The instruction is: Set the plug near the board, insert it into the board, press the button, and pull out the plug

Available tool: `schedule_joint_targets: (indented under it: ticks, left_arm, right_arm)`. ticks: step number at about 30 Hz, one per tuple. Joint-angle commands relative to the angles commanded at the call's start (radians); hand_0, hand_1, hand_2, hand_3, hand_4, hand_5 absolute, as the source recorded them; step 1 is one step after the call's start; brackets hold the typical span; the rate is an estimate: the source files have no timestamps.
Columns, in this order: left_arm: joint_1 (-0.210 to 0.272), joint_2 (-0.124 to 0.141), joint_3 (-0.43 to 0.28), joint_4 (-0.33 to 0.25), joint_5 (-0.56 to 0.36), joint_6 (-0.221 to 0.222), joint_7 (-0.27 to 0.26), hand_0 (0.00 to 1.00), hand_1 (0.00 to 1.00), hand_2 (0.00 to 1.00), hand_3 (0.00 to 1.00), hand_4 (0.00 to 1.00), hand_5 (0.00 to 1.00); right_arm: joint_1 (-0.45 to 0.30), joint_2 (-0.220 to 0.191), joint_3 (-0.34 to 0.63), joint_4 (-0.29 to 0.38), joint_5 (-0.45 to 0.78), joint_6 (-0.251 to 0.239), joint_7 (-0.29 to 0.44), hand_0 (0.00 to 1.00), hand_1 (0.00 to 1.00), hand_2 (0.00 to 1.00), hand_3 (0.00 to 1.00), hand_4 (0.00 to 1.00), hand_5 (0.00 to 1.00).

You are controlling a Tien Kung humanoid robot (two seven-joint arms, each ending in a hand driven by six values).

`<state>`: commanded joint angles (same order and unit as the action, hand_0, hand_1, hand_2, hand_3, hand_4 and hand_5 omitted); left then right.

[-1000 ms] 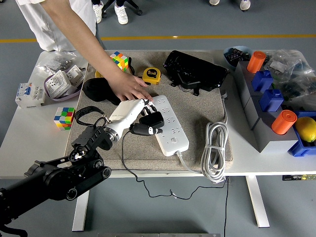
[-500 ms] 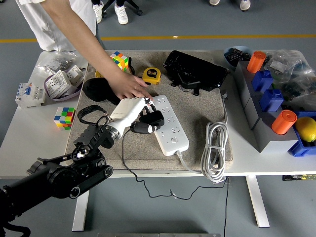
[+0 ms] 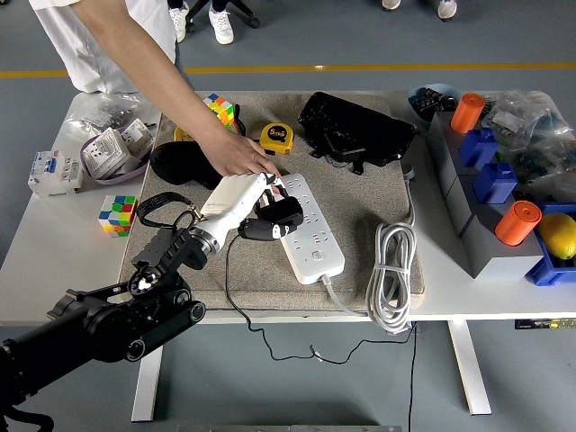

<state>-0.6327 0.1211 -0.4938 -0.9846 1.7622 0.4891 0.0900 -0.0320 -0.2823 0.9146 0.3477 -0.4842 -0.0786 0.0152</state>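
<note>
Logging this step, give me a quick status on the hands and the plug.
Left hand shut on plug, at power strip's left edge. Right hand not in view. Person's hand resting at strip's far end, close to the work.

Plug (image 3: 274,219) in robot hand (image 3: 245,200)

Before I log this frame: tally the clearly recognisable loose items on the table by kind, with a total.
Rubik's cubes: 2
Yellow tape measure: 1
White power strip: 1
Black plug, held by the left hand: 1
Orange cylinders: 2
Lemon: 1
Total: 8
</note>
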Motion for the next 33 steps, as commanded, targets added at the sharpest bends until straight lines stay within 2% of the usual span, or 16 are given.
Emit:
schedule_joint_targets:
  ticks: [5, 9, 16, 20, 25, 33]
  left_arm:
    - [0.008, 0.005, -0.017, -0.011, -0.001, 0.008, -0.018, 0.171, 0.292, 0.325, 0.502, 0.703, 0.072]
    - [0.021, 0.022, -0.058, -0.035, 0.006, -0.001, -0.023, 0.171, 0.292, 0.325, 0.502, 0.703, 0.072]
    - [0.067, 0.076, -0.144, -0.069, 0.009, -0.007, -0.048, 0.184, 0.290, 0.333, 0.509, 0.720, 0.078]
    - [0.088, 0.108, -0.176, -0.079, -0.001, -0.008, -0.088, 0.184, 0.290, 0.333, 0.509, 0.720, 0.078]
    - [0.105, 0.146, -0.182, -0.064, -0.024, -0.012, -0.148, 0.200, 0.288, 0.338, 0.507, 0.727, 0.092]
    - [0.121, 0.164, -0.156, -0.030, -0.042, -0.022, -0.174, 0.216, 0.312, 0.360, 0.511, 0.732, 0.101]
  right_arm:
    - [-0.001, 0.001, 0.002, 0.000, 0.000, 0.000, 0.001, 0.657, 0.677, 0.670, 0.572, 0.998, 0.559]
    - [-0.001, 0.001, 0.001, -0.001, 0.001, 0.000, 0.000, 0.657, 0.677, 0.670, 0.572, 0.998, 0.559]
    - [-0.004, 0.003, 0.003, -0.001, -0.001, 0.000, 0.001, 0.656, 0.677, 0.670, 0.572, 0.998, 0.559]
    - [-0.003, 0.002, 0.005, -0.002, -0.001, -0.001, 0.001, 0.656, 0.677, 0.670, 0.572, 0.998, 0.559]
    - [-0.001, 0.000, 0.005, -0.002, -0.002, 0.000, 0.002, 0.656, 0.677, 0.670, 0.571, 0.998, 0.559]
    - [0.002, 0.000, 0.000, -0.001, -0.001, 0.000, 0.002, 0.656, 0.677, 0.670, 0.571, 0.998, 0.558]
